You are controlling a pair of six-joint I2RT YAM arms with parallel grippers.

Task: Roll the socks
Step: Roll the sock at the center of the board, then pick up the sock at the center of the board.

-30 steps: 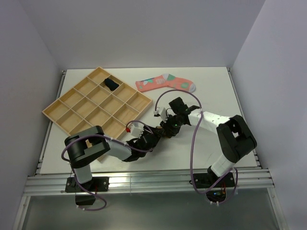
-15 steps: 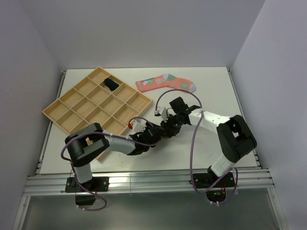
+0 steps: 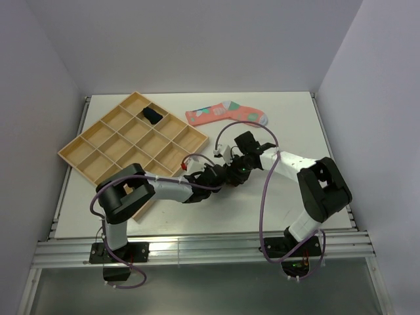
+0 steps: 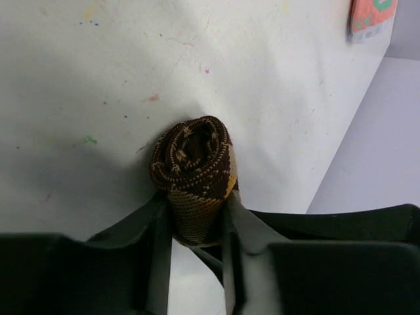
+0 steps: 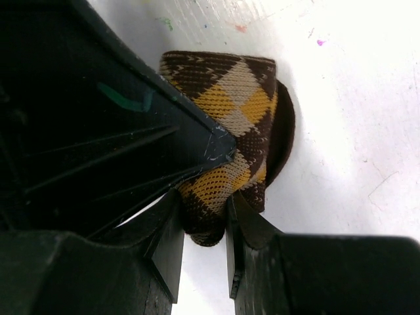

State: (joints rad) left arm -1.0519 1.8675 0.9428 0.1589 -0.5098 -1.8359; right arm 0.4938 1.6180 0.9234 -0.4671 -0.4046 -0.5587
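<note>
The brown-and-orange diamond sock (image 4: 193, 170) is wound into a tight roll on the table, between both grippers near the middle (image 3: 226, 176). My left gripper (image 4: 197, 220) is shut on one end of the roll, its spiral end facing the camera. My right gripper (image 5: 203, 226) is shut on the same sock (image 5: 230, 144) from the other side, with the left gripper's black finger (image 5: 164, 131) pressed against it. The pink sock (image 3: 226, 113) with teal and white patches lies flat at the back. The navy sock (image 3: 152, 116) sits rolled in a far compartment of the tray.
The wooden compartment tray (image 3: 105, 141) lies angled at the left, close to the left arm. White walls close in the table on the left, back and right. The pink sock's end shows at the top right of the left wrist view (image 4: 371, 16).
My left gripper has slid right along the table to the rolled sock and closed on it. The right gripper has kept its hold and barely moved.
</note>
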